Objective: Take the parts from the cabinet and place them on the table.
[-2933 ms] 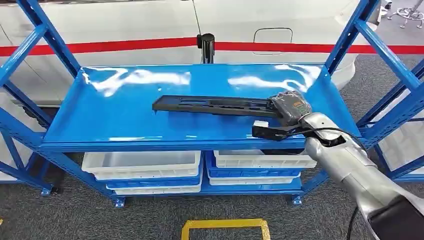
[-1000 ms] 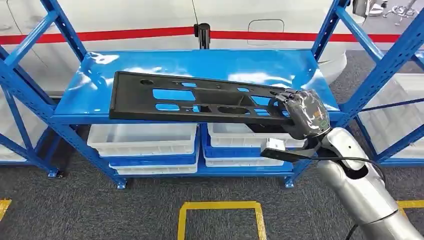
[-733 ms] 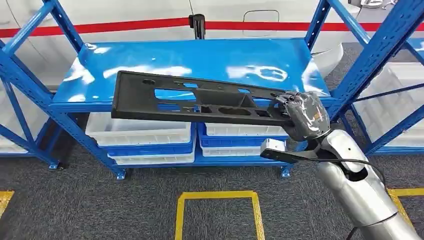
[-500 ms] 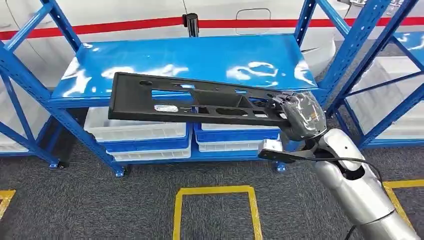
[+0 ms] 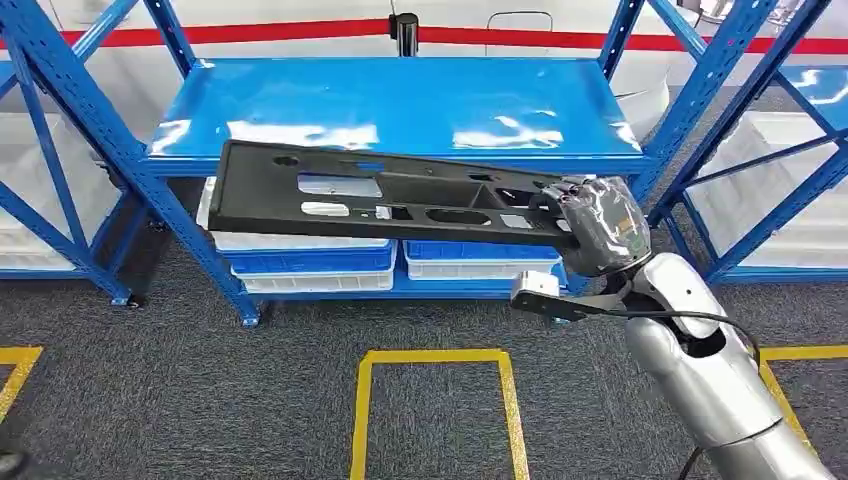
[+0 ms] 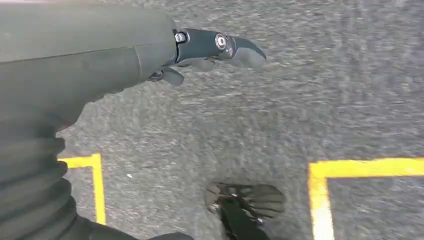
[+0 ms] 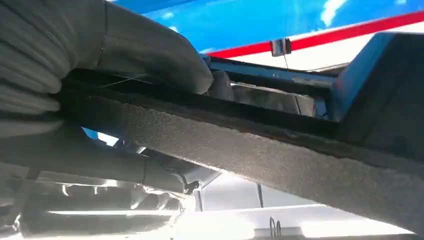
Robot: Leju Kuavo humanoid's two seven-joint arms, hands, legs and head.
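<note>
Grey carpet with yellow floor markings (image 5: 432,356) lies in front of a blue steel cabinet (image 5: 400,100), white bins (image 5: 300,243) on its lower shelf. The right hand (image 5: 597,225) grips the right end of a long black plastic part (image 5: 380,195), held in the air nearer than the shelf's front edge. The left hand (image 6: 210,47) hangs over the carpet holding nothing, fingers loosely apart.

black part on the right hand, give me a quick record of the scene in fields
part: long black panel with cutouts, held in the air in front of the blue cabinet
right hand: grips the panel's right end
left hand: hangs over the grey floor, holding nothing
top shelf: bare
lower shelf: white and blue bins
</note>
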